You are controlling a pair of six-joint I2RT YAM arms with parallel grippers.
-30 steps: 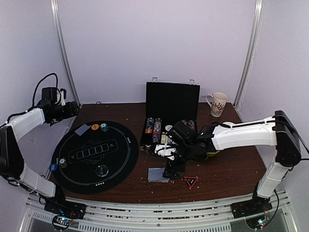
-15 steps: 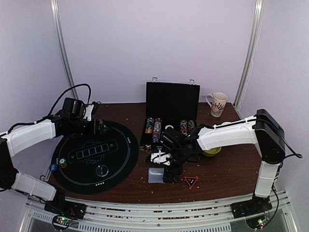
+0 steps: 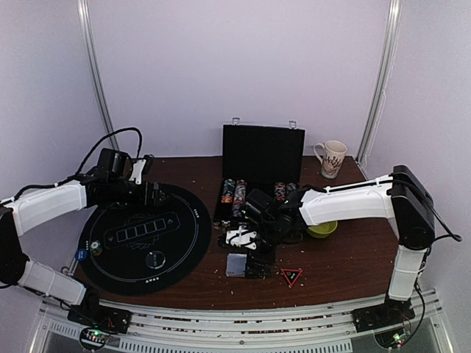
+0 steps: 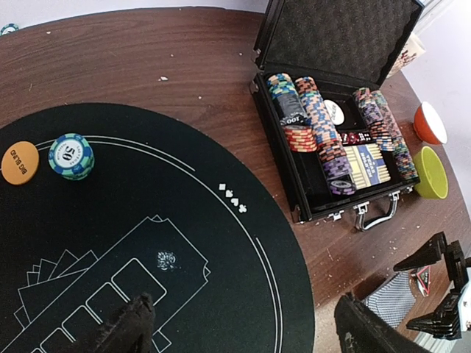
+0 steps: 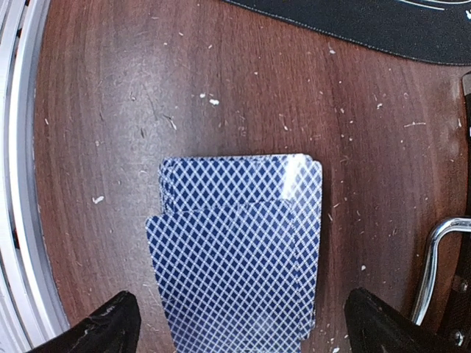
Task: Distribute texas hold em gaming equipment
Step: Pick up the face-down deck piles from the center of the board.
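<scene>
A round black poker mat (image 3: 143, 235) lies at the left. My left gripper (image 3: 151, 193) hovers open over the mat's far edge, its fingers (image 4: 132, 327) wide apart above the mat (image 4: 221, 243) with nothing between them. A blue-teal chip stack (image 4: 71, 156) and an orange disc (image 4: 19, 162) rest on the mat's rim. The open black case (image 4: 331, 147) holds rows of chips. A blue-backed deck of cards (image 5: 235, 250) lies slightly fanned on the wood. My right gripper (image 5: 239, 323) is open just above it, one finger either side. The deck (image 3: 237, 265) sits in front of the case (image 3: 257, 184).
A yellow-green bowl (image 3: 322, 229) and a patterned mug (image 3: 331, 158) stand right of the case. An orange bowl (image 4: 429, 123) is beside the green one. A red triangle marker (image 3: 291, 276) lies right of the deck. A blue disc (image 3: 81, 254) and a clear disc (image 3: 155, 258) sit on the mat.
My left arm has swung in from the left wall to the mat's far edge and its jaws have widened. The right gripper has shifted slightly left over the deck.
</scene>
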